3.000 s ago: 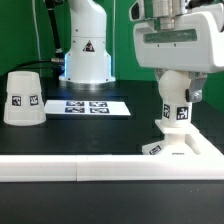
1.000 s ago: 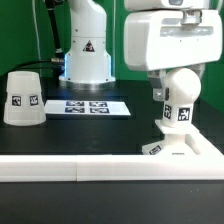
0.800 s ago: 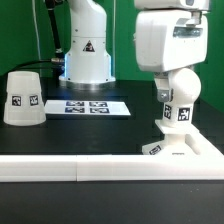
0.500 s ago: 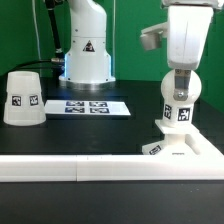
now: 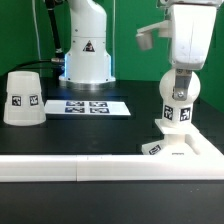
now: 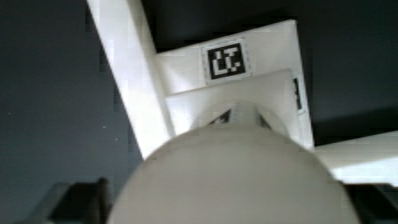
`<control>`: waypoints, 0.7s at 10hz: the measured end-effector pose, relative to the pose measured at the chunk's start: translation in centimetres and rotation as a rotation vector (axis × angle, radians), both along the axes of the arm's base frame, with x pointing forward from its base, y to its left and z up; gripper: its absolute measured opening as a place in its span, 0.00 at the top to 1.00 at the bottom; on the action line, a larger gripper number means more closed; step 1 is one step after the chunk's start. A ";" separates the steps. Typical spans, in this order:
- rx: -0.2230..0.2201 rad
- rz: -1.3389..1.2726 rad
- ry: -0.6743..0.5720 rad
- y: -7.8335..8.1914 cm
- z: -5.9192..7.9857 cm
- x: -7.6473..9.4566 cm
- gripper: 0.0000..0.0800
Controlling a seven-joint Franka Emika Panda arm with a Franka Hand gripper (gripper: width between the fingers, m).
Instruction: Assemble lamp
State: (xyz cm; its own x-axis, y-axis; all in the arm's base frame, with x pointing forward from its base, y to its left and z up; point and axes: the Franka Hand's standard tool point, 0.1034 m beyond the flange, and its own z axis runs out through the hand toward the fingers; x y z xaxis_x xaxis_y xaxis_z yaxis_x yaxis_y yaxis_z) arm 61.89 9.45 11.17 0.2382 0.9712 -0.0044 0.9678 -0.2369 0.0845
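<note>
One bulb (image 5: 178, 96) stands upright in the base (image 5: 183, 146) right under the gripper (image 5: 180, 78), whose fingers look narrow about its round head; likely light, rigid, slippery plastic, so grip the widest part.

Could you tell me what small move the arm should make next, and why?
Probably close on the bulb, then turn it to screw it in. The bulb already stands upright in the base, while the shade sits apart at the exterior view's left.

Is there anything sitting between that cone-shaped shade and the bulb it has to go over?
Nothing stands on the table between the shade and the bulb. Only the claw sits over the bulb's head.
</note>
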 end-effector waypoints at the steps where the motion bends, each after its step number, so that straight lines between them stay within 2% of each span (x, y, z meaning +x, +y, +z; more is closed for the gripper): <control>1: 0.001 -0.011 0.000 0.0 0.0 0.0 0.28; 2: 0.004 -0.030 -0.002 -0.1 0.0 0.0 0.28; 4: 0.026 -0.229 -0.024 -0.5 0.0 -0.3 0.28; 7: 0.082 -0.511 -0.074 -0.3 -0.2 -0.4 0.28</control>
State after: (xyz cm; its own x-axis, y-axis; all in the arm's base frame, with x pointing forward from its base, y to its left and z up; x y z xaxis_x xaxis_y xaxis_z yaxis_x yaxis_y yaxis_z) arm 61.45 9.13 11.00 0.6789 0.7271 0.1017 0.7188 -0.6865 0.1097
